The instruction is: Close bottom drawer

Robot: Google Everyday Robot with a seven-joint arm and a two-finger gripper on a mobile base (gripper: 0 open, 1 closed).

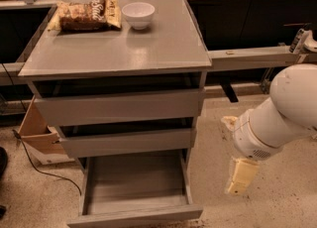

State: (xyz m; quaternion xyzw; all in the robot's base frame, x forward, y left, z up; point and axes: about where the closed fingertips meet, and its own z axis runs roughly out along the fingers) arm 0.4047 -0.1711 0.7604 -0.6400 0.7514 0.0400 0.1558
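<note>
Bottom drawer sits pulled out below the table's front edge, so the pincer, low beyond the front-right corner (open or closed, can't tell), should swing round and push its front squarely.

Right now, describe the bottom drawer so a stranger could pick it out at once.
Find the grey cabinet with a bowl and snack bag on top. The bottom drawer is the lowest of three, with the gripper hanging low beside it. Unlike the two above, it is pulled far out.
</note>
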